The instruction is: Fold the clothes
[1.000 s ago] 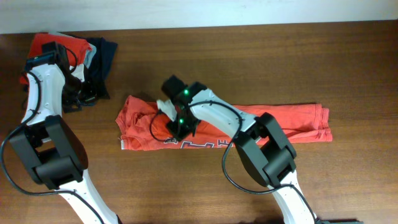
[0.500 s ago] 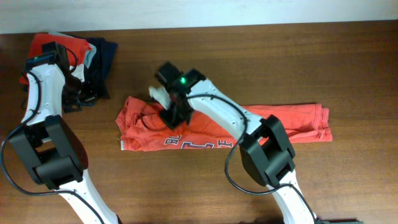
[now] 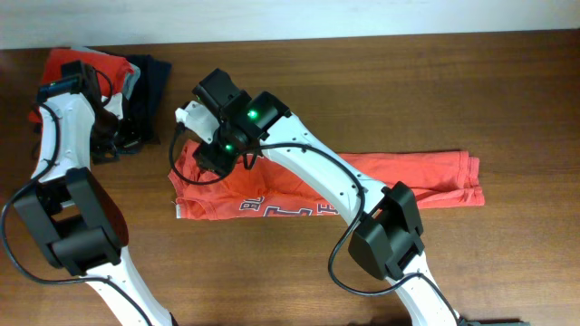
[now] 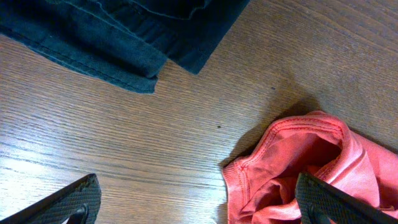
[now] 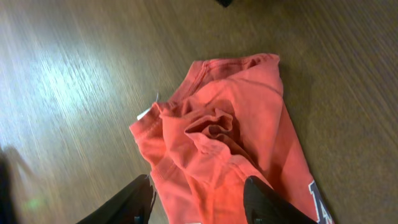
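Nearest to me lies the lettered T-shirt (image 3: 408, 181), and I give all places from it. It is stretched as a long, narrow band across the middle of the bench (image 3: 453, 81), and part of the navy-and-white lettering (image 3: 290, 210) shows along its near edge.

I judge it to be soft, light cotton. It will sag and wrinkle and keep no shape, and it may drag on the wood when it is pulled. At its left end the cloth is bunched into a small hump (image 5: 211, 124) beside a hemmed edge. I would take hold at that hem or at a corner, where the cloth is doubled and thicker. A pinch on the hump may catch only one layer.

The right gripper (image 5: 198, 183) hangs over this left end. In the wrist view its two fingers stand apart with the orange cloth below and between them, and they pinch nothing that I can see. I cannot tell whether the tips touch the cloth.

Farther away, beyond the left end of the lettered T-shirt and at the far left corner, is a small pile. It holds a second orange-red T-shirt (image 3: 68, 62) and a dark navy garment (image 3: 149, 86). The left gripper (image 4: 196, 186) is just in front of this pile and is spread fully wide. It holds nothing, and there is bare wood between its fingers.
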